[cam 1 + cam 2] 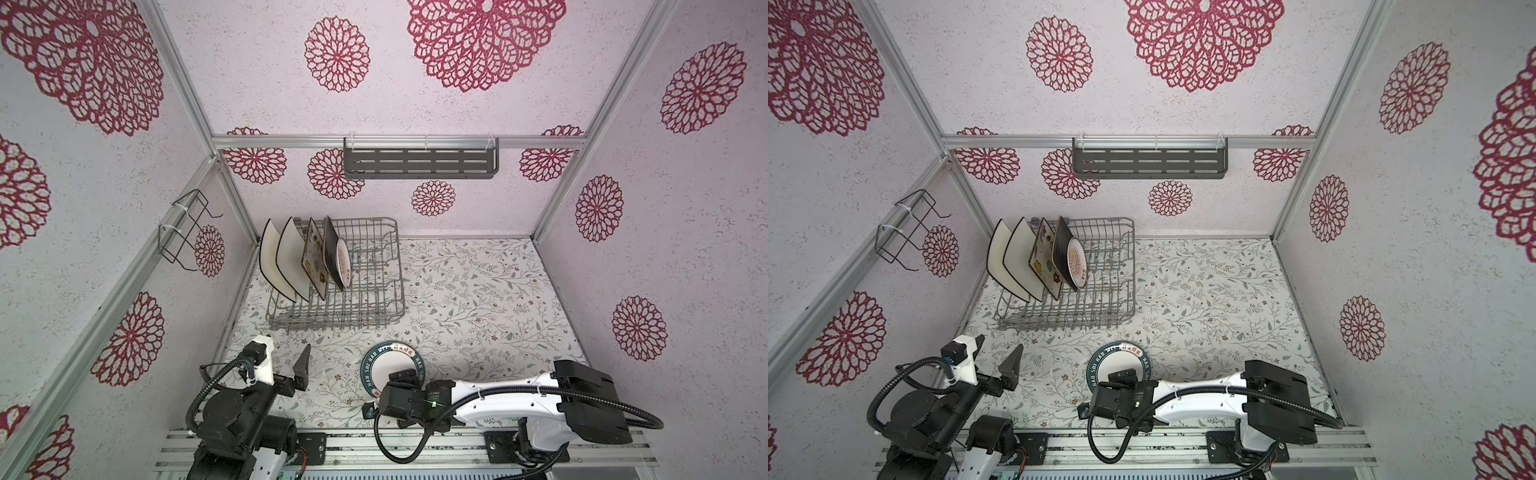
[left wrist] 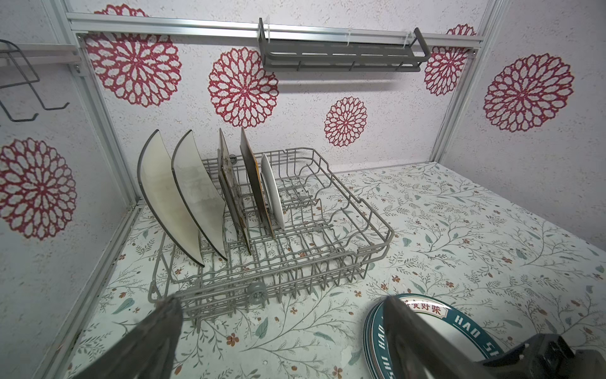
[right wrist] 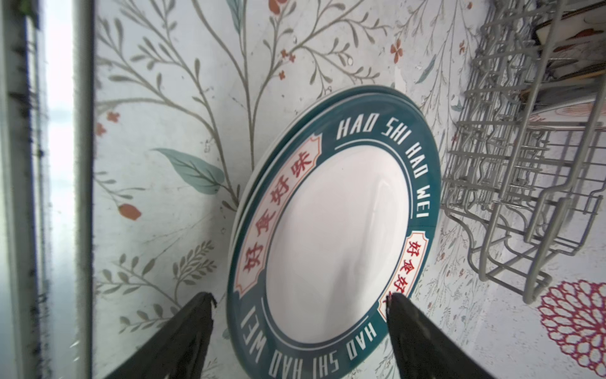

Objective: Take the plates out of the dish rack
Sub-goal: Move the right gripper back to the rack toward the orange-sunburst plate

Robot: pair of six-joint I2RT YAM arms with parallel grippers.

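Observation:
The grey wire dish rack (image 1: 374,299) (image 2: 377,226) stands at the back left. Upright in its left half are two white black-rimmed square plates (image 1: 272,257), a flowered cream one (image 1: 313,259), a dark brown one (image 1: 330,249) and a small round sunburst plate (image 1: 1076,262). A stack of round teal-rimmed plates (image 1: 388,361) (image 3: 334,229) lies flat on the table in front. My right gripper (image 3: 300,297) is open just above the stack's near edge, gripping nothing. My left gripper (image 2: 280,303) (image 1: 996,349) is wide open and empty, in front of the rack's left corner.
A dark grey slotted shelf (image 1: 419,162) hangs on the back wall. A black wire bracket (image 1: 185,228) sticks out from the left wall. The floral tabletop (image 1: 478,299) stretches right of the rack. Aluminium rails (image 1: 374,449) edge the front.

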